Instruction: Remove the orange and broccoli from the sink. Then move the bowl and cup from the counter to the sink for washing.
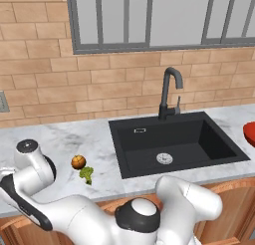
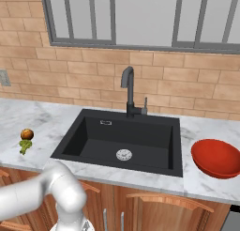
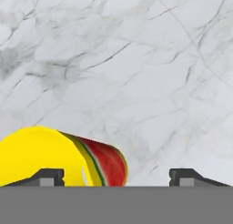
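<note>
The orange [image 1: 78, 162] and the broccoli [image 1: 87, 174] lie side by side on the marble counter, left of the black sink [image 1: 149, 139], whose basin holds nothing but its white drain. From the other side, the orange [image 2: 27, 134] and broccoli [image 2: 25, 145] sit far left and the red bowl [image 2: 216, 157] stands on the counter right of the sink [image 2: 93, 141]. My gripper [image 3: 118, 177] is open just above the marble. The yellow cup [image 3: 54, 155], with red and green marks, lies low left in the hand view, behind my left fingertip [image 3: 48, 176].
A dark curved faucet [image 1: 169, 89] rises behind the sink against the brick wall, under a window. My arm bends low to the left over the counter's front edge [image 1: 109, 196]. Wooden cabinet doors [image 2: 154, 206] run below.
</note>
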Controlling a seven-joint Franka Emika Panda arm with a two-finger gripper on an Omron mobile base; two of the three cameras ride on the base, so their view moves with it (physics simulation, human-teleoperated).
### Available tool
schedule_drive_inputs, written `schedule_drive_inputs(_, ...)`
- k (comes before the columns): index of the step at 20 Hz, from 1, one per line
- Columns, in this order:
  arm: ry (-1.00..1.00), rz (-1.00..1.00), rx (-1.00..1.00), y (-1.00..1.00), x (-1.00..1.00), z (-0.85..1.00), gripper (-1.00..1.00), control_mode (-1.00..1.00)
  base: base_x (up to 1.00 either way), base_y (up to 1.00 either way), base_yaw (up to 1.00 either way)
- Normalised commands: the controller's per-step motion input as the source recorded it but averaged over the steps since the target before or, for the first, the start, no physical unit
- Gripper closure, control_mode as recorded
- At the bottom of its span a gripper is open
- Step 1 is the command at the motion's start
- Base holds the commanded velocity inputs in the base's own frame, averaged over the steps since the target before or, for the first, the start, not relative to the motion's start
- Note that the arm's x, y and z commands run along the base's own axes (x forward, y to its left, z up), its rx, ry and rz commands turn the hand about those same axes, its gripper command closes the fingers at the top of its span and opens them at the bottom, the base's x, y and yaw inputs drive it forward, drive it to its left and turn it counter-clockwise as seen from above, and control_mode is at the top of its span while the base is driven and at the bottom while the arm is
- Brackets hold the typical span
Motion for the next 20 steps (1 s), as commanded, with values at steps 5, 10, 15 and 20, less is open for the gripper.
schedule_drive_inputs(5,0.08,-0.01,0.0,0.01,0.06,-0.05,1.0,-1.0,0.0,0.0,0.0)
schedule_drive_inputs(10,0.14,-0.04,-0.01,-0.02,0.0,0.01,1.0,-1.0,0.0,0.0,0.0)
schedule_drive_inputs(15,0.05,-0.03,-0.02,-0.15,-0.02,0.2,1.0,-1.0,0.0,0.0,0.0)
schedule_drive_inputs(20,0.07,-0.01,-0.04,-0.18,-0.09,0.4,1.0,-1.0,0.0,0.0,0.0)
